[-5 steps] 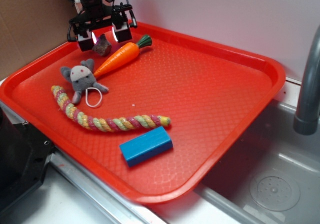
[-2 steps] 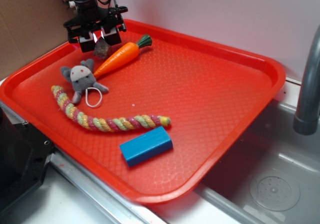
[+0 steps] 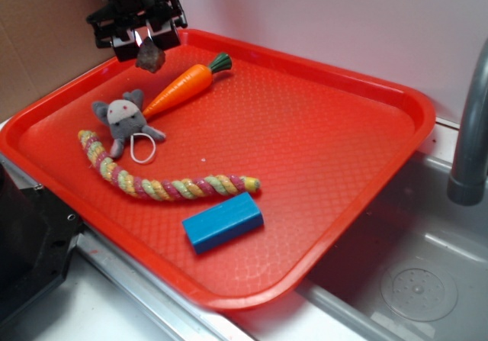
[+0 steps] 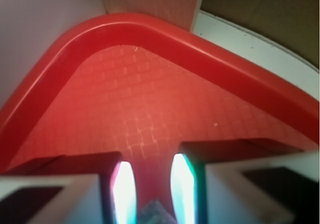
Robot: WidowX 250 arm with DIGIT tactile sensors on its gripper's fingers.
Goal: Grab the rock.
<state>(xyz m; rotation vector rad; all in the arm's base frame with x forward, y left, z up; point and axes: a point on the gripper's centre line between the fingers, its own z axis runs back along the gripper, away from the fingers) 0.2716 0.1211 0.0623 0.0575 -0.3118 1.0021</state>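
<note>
My tool point(image 3: 145, 45) hangs above the red tray's point(image 3: 366, 89) far left corner, pointing down, clamped on the rock point(image 3: 150, 57).

One rock point(image 3: 150, 57), carrot point(image 3: 181, 88), mouse point(image 3: 124, 120), rope point(image 3: 164, 182), block point(image 3: 223, 222).

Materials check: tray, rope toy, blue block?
Tray: likely moulded plastic, red, with a waffle-textured floor and smooth raised rim. Rope toy: twisted multicolour fibre cord, probably cotton, matte. Blue block: hard-looking, smooth faces; plastic or painted wood, can't tell.
</note>
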